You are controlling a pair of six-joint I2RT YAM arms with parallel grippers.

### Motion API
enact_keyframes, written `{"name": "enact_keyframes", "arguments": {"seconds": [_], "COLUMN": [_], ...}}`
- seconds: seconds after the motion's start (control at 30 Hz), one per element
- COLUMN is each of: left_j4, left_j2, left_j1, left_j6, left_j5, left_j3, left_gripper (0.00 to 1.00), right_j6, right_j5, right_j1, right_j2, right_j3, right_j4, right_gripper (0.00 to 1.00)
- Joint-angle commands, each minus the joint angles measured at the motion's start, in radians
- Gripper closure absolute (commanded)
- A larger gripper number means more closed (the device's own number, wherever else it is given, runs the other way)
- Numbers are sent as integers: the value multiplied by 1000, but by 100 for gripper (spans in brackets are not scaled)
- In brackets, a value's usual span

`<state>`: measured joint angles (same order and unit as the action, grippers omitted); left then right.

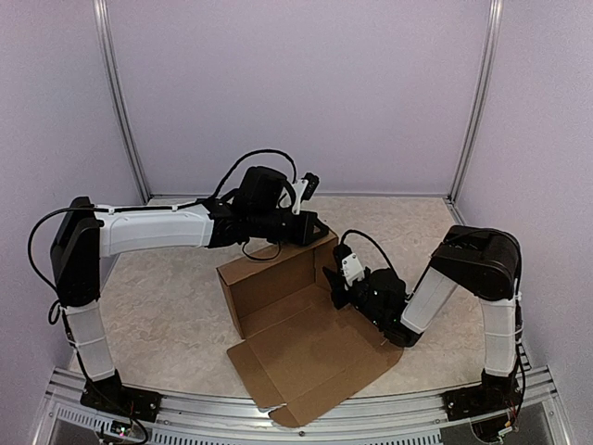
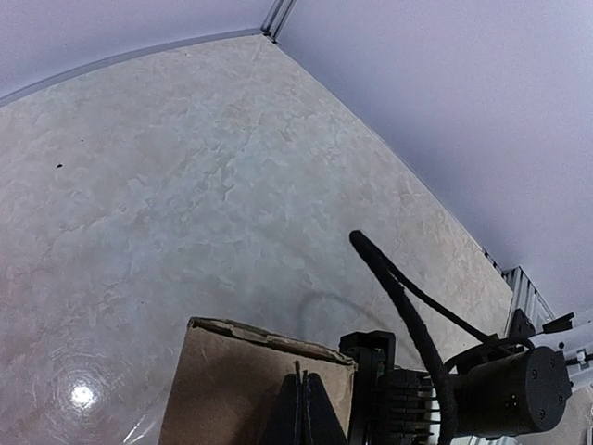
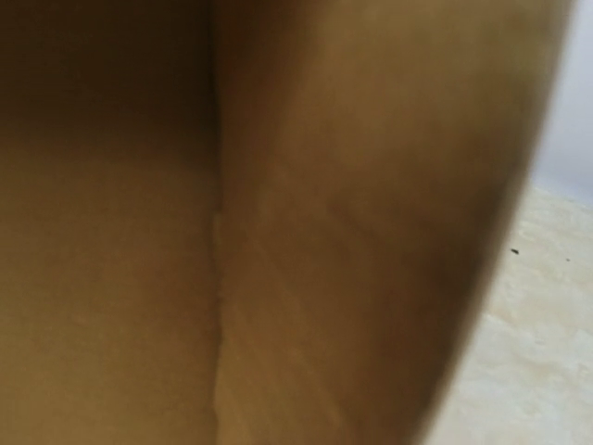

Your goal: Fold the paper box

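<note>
My box (image 1: 296,345) lies mid-bench (image 1: 157,306), half formed: the back wall (image 1: 269,278) stands upright and the front panels lie flat toward me. I judge this is the side-wall step. My left end effector (image 1: 313,229) is clenched, with its tips at the back wall's top right corner; whether it pinches card I cannot tell. My right end effector (image 1: 334,283) sits at the right side flap (image 1: 326,261). Its camera shows mostly cardboard; it is slightly open, but I cannot tell whether it grips. The next move calls for standing that flap square against the back wall.
</note>
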<state>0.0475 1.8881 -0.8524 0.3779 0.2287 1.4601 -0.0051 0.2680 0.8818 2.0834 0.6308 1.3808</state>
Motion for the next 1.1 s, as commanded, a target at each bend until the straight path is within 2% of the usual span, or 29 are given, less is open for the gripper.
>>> {"name": "enact_keyframes", "arguments": {"seconds": [0.0, 0.4, 0.6, 0.7, 0.73, 0.8, 1.07], "left_j4": [18, 15, 7, 5, 5, 5, -8], "left_j2": [16, 11, 5, 1, 1, -3, -39], "left_j1": [-5, -7, -9, -13, -14, -18, -32], "left_j6": [-8, -4, 0, 3, 4, 5, 15], "left_j5": [-6, -3, -5, -3, -3, -1, -13], "left_j3": [-12, -29, -44, -49, -51, -56, -109], "left_gripper": [100, 100, 100, 100, 100, 100, 100], "right_j6": [-2, 52, 63, 69, 72, 73, 100], "right_j5": [38, 41, 36, 24, 21, 14, 17], "right_j1": [10, 0, -1, -3, -3, -3, -2], "right_j2": [31, 42, 20, 18, 13, 2, -15], "right_j3": [26, 75, 98, 101, 103, 109, 66], "right_j4": [169, 175, 130, 141, 137, 112, 124], "right_gripper": [77, 68, 68, 71, 77, 99, 100]}}
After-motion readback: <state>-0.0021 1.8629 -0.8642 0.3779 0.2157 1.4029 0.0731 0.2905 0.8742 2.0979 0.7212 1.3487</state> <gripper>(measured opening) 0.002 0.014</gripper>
